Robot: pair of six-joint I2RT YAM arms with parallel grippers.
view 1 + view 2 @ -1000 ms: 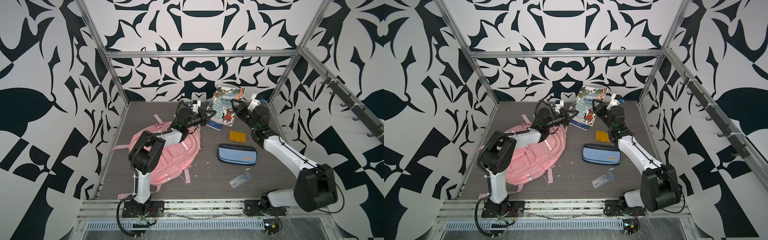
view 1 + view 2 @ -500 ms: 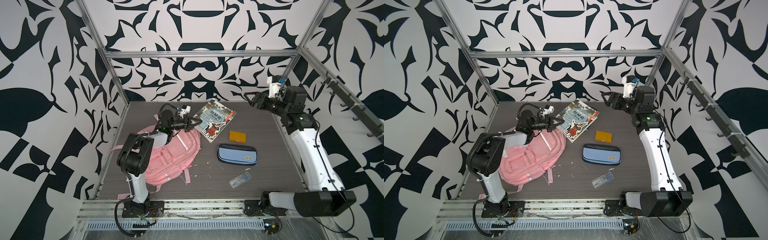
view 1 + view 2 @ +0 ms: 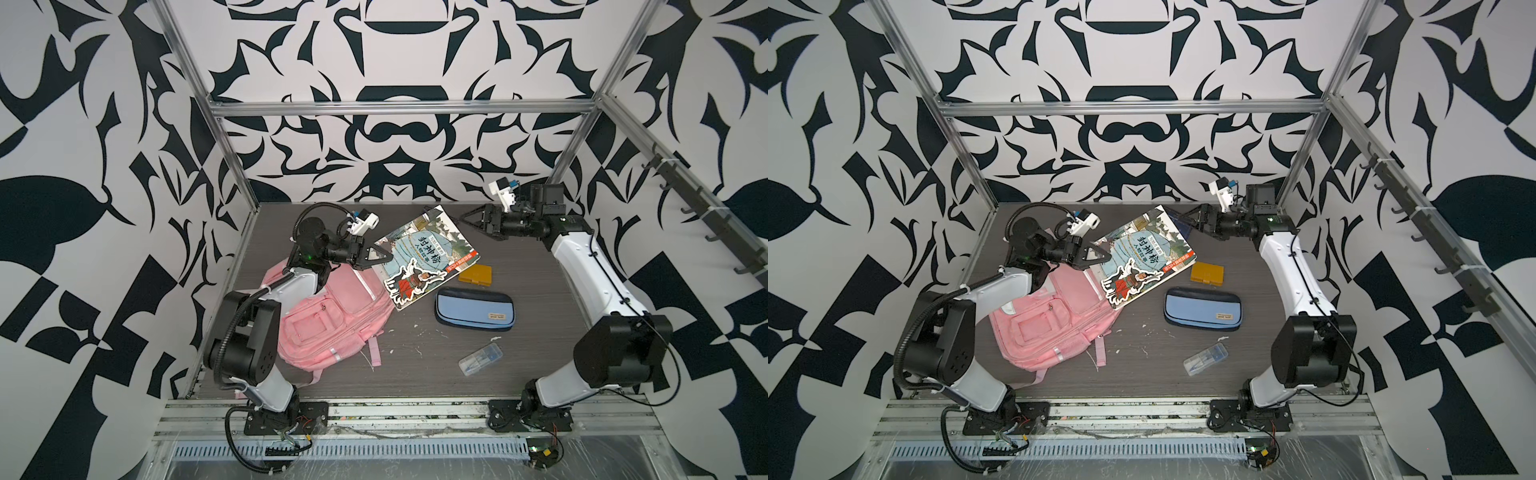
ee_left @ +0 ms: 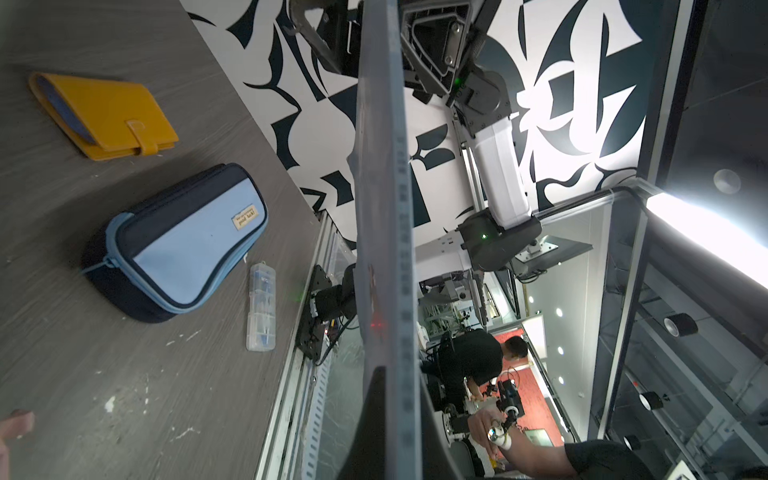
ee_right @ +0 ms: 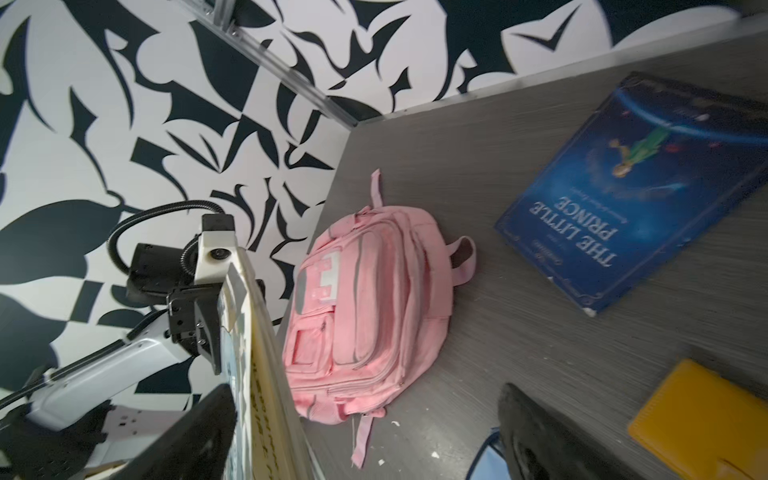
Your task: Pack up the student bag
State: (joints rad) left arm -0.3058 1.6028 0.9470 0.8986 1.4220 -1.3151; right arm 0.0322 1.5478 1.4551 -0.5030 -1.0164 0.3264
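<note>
Pink student bag (image 3: 332,316): flat on desk (image 3: 415,374), beneath left pincer (image 3: 386,259); nothing visibly packed.
Left pincer: clamped on raised picture book (image 3: 428,257).
Right pincer (image 3: 465,219): spread wide, empty, just beside the book's far corner.
Unpacked, on the desk below right pincer: pencil case (image 3: 473,309), yellow wallet (image 3: 476,274), clear box (image 3: 480,359), blue book (image 5: 640,195).

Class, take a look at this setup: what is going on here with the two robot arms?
The left gripper is shut on one edge of an illustrated storybook, holding it off the table beside the pink student bag. The right gripper is open at the book's far corner, gripping nothing. The bag lies flat, and a pencil case, yellow wallet, clear plastic box and The Little Prince book lie unpacked on the table.
</note>
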